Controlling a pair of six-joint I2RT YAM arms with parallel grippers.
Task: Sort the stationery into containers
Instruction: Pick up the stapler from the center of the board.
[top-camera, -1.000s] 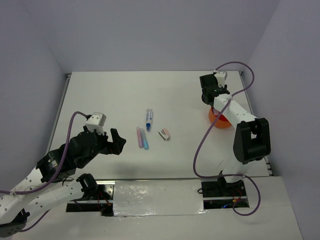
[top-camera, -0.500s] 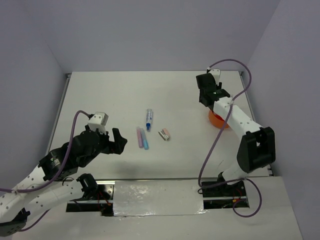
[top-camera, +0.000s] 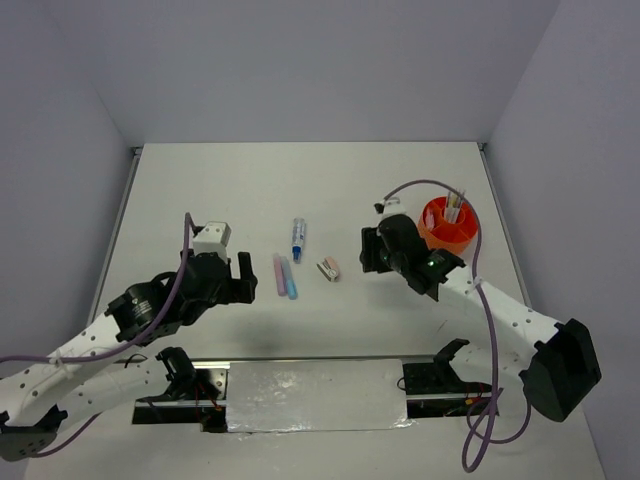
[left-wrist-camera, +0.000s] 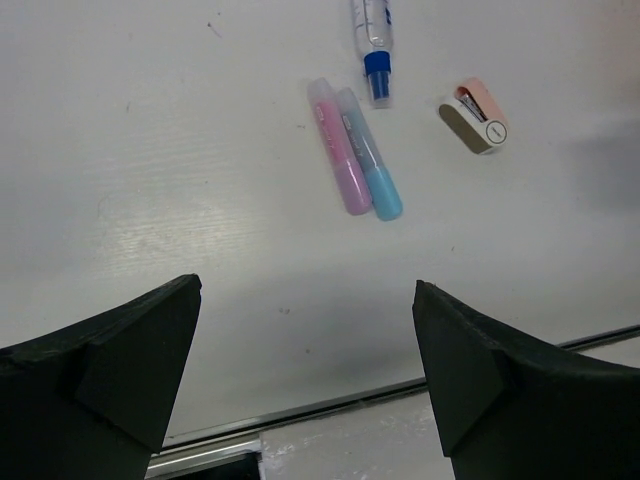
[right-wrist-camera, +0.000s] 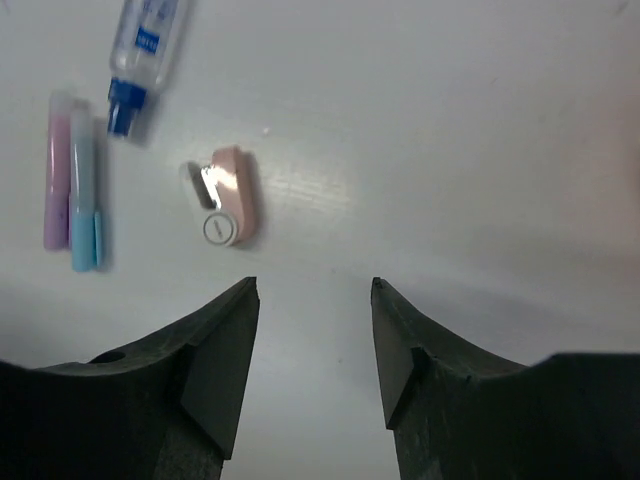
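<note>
The left fingers (left-wrist-camera: 120, 350) stand wide apart, empty, near the pink marker (left-wrist-camera: 338, 150) and blue marker (left-wrist-camera: 368, 155). The right fingers (right-wrist-camera: 215, 350), half spread, hold nothing just short of the eraser block (right-wrist-camera: 228, 198).

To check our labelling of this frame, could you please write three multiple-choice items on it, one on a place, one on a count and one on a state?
1. Where does the pink marker lie?
A. in a gripper
B. on the table, against the blue marker
C. at the table's far edge

2. How many stationery items lie loose outside the orange cup?
A. two
B. four
C. seven

3. How does the left gripper stand?
A. open and empty
B. shut on a marker
C. shut on nothing

Key:
1 B, the two markers lie side by side.
2 B, both markers, a blue-capped tube and a small pink block.
3 A, its fingers stand wide apart over bare table.
</note>
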